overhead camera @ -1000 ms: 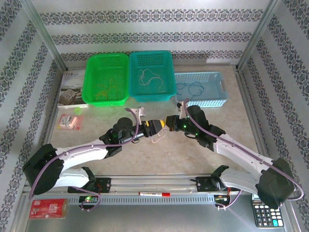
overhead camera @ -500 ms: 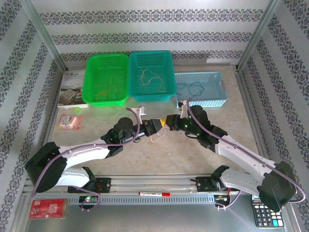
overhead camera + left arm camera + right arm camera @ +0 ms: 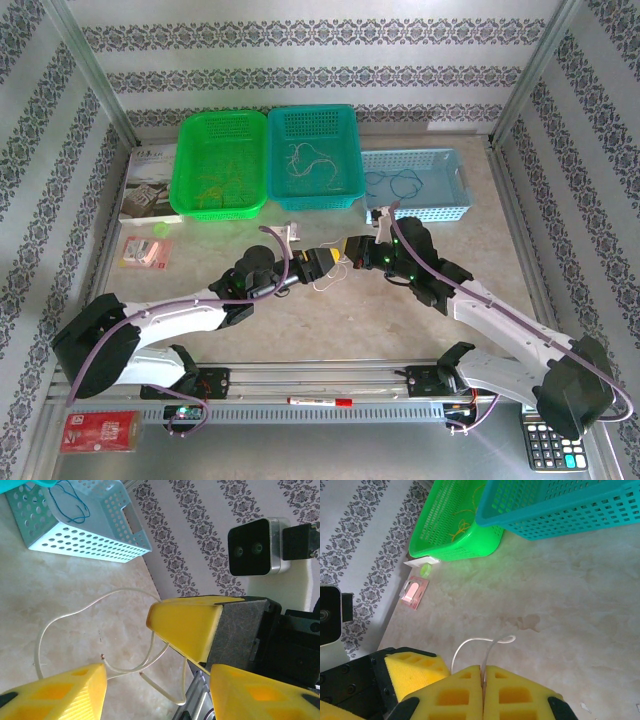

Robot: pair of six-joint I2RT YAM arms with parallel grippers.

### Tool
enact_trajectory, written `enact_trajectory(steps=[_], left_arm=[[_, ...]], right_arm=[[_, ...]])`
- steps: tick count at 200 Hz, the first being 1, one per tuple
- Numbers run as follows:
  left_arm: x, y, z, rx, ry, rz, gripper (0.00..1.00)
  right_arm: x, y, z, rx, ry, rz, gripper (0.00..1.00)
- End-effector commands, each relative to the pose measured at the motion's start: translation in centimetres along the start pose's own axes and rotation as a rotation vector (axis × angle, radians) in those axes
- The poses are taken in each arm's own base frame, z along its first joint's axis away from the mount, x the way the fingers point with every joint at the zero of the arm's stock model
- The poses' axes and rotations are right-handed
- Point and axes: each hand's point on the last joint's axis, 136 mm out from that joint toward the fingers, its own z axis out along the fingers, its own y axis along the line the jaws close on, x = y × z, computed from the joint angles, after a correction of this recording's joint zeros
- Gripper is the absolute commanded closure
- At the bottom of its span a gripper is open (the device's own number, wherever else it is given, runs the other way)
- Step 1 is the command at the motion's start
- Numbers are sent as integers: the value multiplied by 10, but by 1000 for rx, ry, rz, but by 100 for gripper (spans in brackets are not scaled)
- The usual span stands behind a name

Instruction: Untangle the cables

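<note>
Pinching the white cable [image 3: 480,640] at the middle of the worktop [image 3: 570,605], the right pincer [image 3: 483,677] could let the thin strand slip free if the left pincer [image 3: 157,680], spread wide beside it, closes off-target and tugs the loop sideways.

Three baskets in row across upper frame: left basket [image 3: 190,150], middle basket [image 3: 352,150] hard against it, right basket [image 3: 460,182] just beside, set lower. Cables [image 3: 310,158] inside each. Booklet [image 3: 147,190] left of left basket. Loose cable [image 3: 328,281] at frame centre, below meeting left gripper [image 3: 325,258] and right gripper [image 3: 352,247]. Pen [image 3: 320,401] bottom centre. Calculator [image 3: 552,442] lower right corner.
</note>
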Motion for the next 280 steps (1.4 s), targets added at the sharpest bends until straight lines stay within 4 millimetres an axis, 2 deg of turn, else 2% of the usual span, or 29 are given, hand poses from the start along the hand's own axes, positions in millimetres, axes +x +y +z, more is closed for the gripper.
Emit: enact_trajectory(steps=[1, 65, 103, 142, 190, 200, 209, 223, 239, 254, 280], left_arm=[[-4, -16, 2, 65, -24, 7, 50], [-4, -21, 6, 90, -16, -1, 57], [-3, -22, 7, 99, -13, -2, 70], [-4, -24, 9, 106, -11, -4, 76], [-6, -30, 9, 121, -15, -3, 100], [-8, -31, 8, 123, -19, -4, 100], [-10, -34, 8, 126, -26, -3, 100], [-13, -37, 5, 131, -35, -1, 100], [-17, -41, 3, 132, -49, 8, 100], [-22, -46, 0, 131, -59, 21, 100], [-28, -53, -3, 137, -77, 32, 100]], right_arm=[[-15, 17, -5, -55, -39, -1, 100], [-14, 15, -4, -51, -38, 2, 100], [-13, 14, -4, -49, -35, 4, 100], [-13, 14, -3, -50, -34, 5, 100], [-12, 13, -3, -46, -33, 7, 100], [-12, 11, -3, -42, -33, 9, 100], [-12, 11, -4, -42, -32, 9, 93], [-14, 8, -6, -37, -35, 13, 73], [-17, 5, -10, -33, -46, 19, 58], [-20, 1, -16, -25, -63, 29, 51], [-22, -11, -28, -8, -92, 50, 47]])
